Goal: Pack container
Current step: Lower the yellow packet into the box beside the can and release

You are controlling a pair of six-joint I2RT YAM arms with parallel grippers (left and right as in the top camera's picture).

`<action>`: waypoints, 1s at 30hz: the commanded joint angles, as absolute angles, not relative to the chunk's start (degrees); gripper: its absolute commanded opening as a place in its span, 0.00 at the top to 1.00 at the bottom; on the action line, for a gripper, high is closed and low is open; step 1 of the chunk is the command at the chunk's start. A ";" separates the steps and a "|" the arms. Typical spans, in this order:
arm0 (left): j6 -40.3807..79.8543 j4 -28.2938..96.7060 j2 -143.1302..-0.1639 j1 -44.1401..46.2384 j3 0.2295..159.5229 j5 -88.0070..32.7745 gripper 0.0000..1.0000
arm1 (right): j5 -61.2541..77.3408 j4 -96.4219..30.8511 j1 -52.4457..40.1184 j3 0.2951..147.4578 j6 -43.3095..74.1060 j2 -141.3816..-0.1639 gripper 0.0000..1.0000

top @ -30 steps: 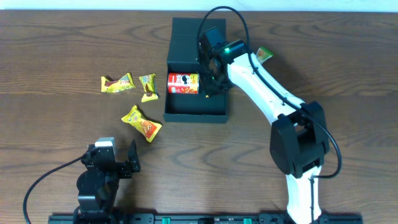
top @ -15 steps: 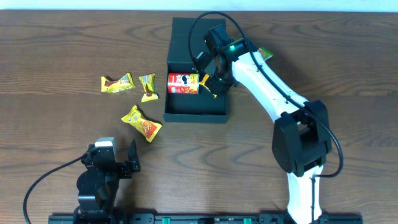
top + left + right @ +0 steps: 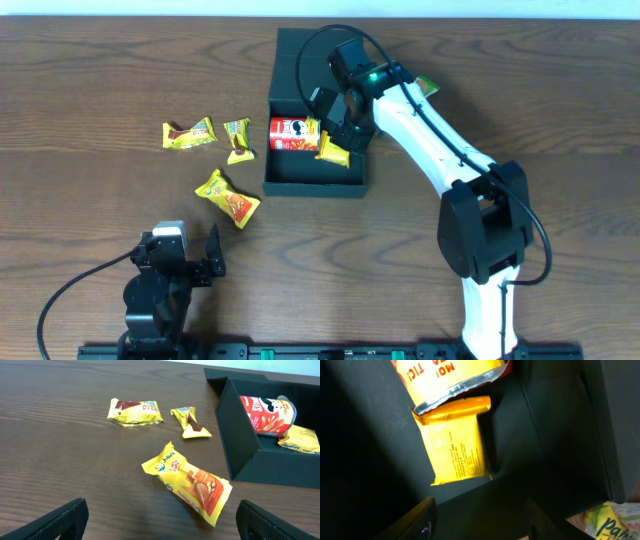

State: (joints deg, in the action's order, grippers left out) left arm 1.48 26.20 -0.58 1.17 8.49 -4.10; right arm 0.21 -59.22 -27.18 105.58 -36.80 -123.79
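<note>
The dark teal container (image 3: 315, 186) stands open at the table's far middle, its lid flap lying behind it. Inside lie a red chips can (image 3: 294, 134) and a yellow packet (image 3: 333, 152) beside it. My right gripper (image 3: 343, 118) hovers over the box's right side, open and holding nothing. In the right wrist view the yellow packet (image 3: 454, 442) lies flat on the container floor (image 3: 540, 435) under the can (image 3: 445, 380), ahead of the spread right gripper (image 3: 480, 522). My left gripper (image 3: 187, 262) rests open near the front edge; the left wrist view shows the left gripper (image 3: 162, 520) empty.
Three yellow snack packets lie left of the box: one with brown print (image 3: 189, 133), a small one (image 3: 238, 139), and a peanut-butter one (image 3: 228, 198). A green-yellow packet (image 3: 426, 87) lies right of the box, behind my right arm.
My right gripper opened and let go of the yellow packet, which now lies in the box beside the can. The left arm has not moved.
</note>
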 commanded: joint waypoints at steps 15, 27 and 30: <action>1.67 26.30 -0.25 0.89 7.51 -4.05 0.05 | 21.54 -65.49 -29.98 112.29 -24.16 -120.09 0.99; 1.67 26.30 -0.25 0.89 7.51 -4.05 0.05 | 18.09 -64.10 -30.48 103.83 -26.72 -121.97 0.98; 1.67 26.30 -0.25 0.86 7.51 -4.05 0.05 | 17.23 -63.86 -30.46 101.60 -28.91 -121.97 0.99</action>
